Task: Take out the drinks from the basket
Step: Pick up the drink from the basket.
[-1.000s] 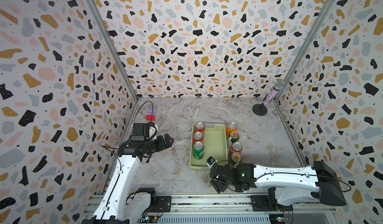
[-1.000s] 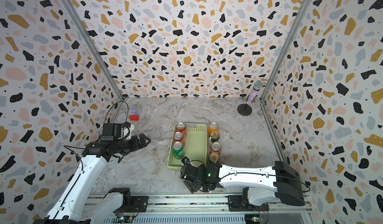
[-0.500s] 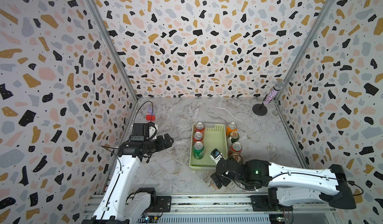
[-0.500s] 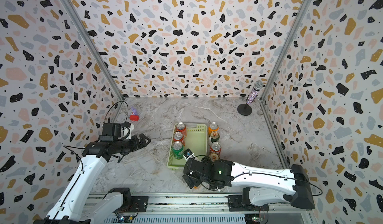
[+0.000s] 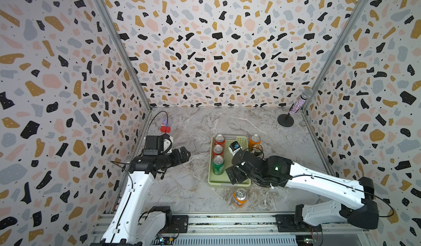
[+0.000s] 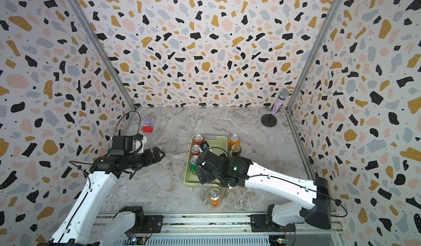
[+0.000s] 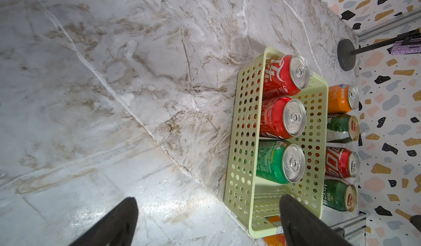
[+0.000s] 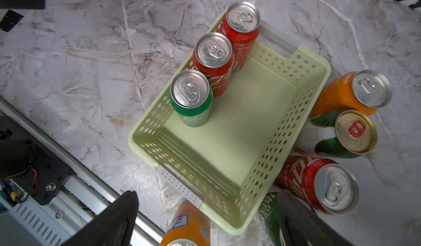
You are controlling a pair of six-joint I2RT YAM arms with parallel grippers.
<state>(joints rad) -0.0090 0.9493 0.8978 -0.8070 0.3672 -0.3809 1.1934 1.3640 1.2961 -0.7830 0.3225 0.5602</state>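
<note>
The pale green basket point(image 5: 242, 140) holds a row of three drinks: two red cans point(image 5: 219, 139) point(image 5: 218, 149) and a bright green can point(image 5: 218, 165). Just outside its right wall stand an orange can point(image 8: 350, 94), a dark green can point(image 8: 337, 133), a red can point(image 8: 319, 183) and another dark green can point(image 8: 271, 213). A second orange can point(image 5: 240, 197) stands alone in front of the basket. My right gripper point(image 5: 235, 176) hovers open and empty over the basket's near end. My left gripper point(image 5: 185, 153) is open and empty, well left of the basket.
A glittery microphone on a black round stand point(image 5: 293, 110) is in the back right corner. A small red and purple toy point(image 5: 164, 127) sits by the left wall. A metal rail point(image 5: 227, 219) runs along the front edge, just in front of the lone orange can.
My right gripper opened, let go of the orange can in front of the basket, and drew back up over the basket's near end. The left arm stayed still.
</note>
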